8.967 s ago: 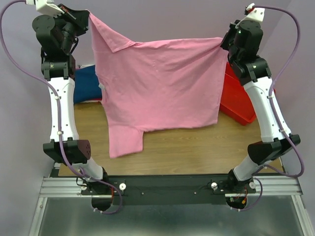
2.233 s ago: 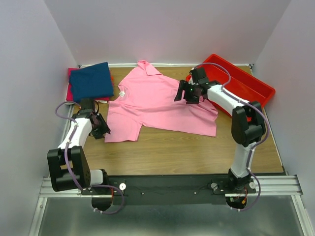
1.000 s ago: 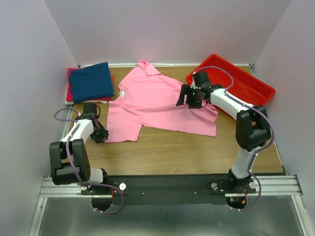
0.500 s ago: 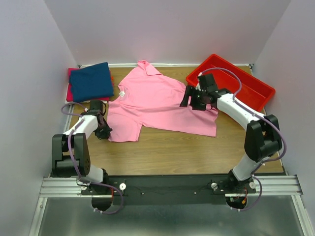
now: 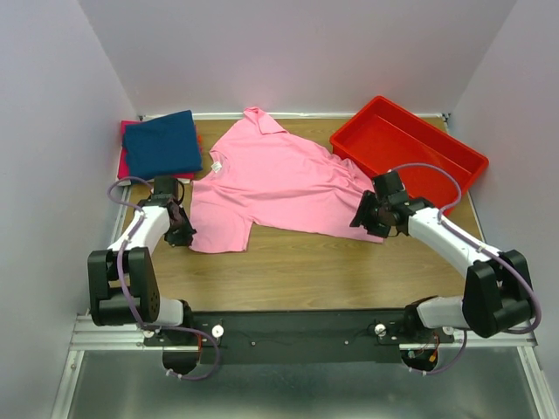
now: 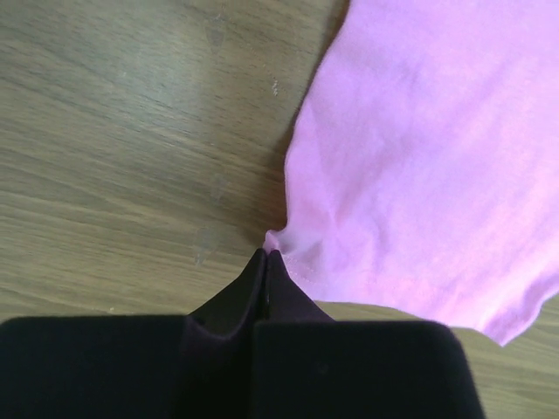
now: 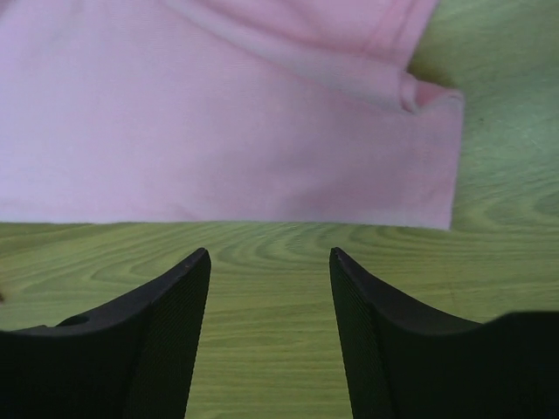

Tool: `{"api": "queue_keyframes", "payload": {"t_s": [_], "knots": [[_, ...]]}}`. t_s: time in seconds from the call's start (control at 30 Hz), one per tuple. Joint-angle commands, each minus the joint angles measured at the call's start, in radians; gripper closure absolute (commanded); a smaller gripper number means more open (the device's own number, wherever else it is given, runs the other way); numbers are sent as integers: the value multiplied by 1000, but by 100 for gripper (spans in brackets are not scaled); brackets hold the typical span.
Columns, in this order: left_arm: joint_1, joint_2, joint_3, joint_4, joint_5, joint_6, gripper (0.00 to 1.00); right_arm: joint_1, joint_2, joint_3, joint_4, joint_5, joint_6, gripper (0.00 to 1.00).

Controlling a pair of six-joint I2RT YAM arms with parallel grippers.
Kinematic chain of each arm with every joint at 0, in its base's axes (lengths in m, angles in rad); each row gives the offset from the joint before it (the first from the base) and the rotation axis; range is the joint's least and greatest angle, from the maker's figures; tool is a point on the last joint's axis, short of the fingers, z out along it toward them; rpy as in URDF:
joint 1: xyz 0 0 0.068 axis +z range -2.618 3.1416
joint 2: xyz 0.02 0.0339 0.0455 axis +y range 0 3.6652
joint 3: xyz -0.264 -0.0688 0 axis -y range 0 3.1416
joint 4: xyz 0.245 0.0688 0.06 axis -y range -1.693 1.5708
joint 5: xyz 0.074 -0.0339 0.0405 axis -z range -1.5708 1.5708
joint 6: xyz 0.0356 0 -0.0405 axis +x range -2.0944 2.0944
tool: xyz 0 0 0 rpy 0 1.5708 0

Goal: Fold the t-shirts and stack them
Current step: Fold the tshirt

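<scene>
Hovering my right gripper [image 7: 269,255], jaws wide and empty, just short of the pink t-shirt [image 7: 218,122]; its hem runs crosswise straight ahead. My left gripper [image 6: 266,256] is closed, pinching its sleeve edge.

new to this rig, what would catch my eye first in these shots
The pink t-shirt spread flat across the middle of the wooden table dominates. The left end effector is pinched shut on its sleeve edge at the left, while the right end effector stands open just off its near right corner. A bright red tray sits at the far right.
</scene>
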Motion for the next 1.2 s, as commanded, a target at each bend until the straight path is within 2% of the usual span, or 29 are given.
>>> {"api": "queue_keyframes", "payload": {"t_s": [0.0, 0.4, 0.97, 1.17], "knots": [[15, -48, 42, -35, 64, 71, 100, -15, -8, -46, -19, 132, 62, 37], [24, -41, 33, -1, 113, 82, 100, -177, 37, -84, -20, 184, 0, 42], [35, -25, 68, -24, 116, 97, 100, -185, 94, -141, -16, 158, 20, 53], [36, -25, 59, -24, 121, 98, 100, -184, 120, -165, 7, 138, 23, 62]]}}
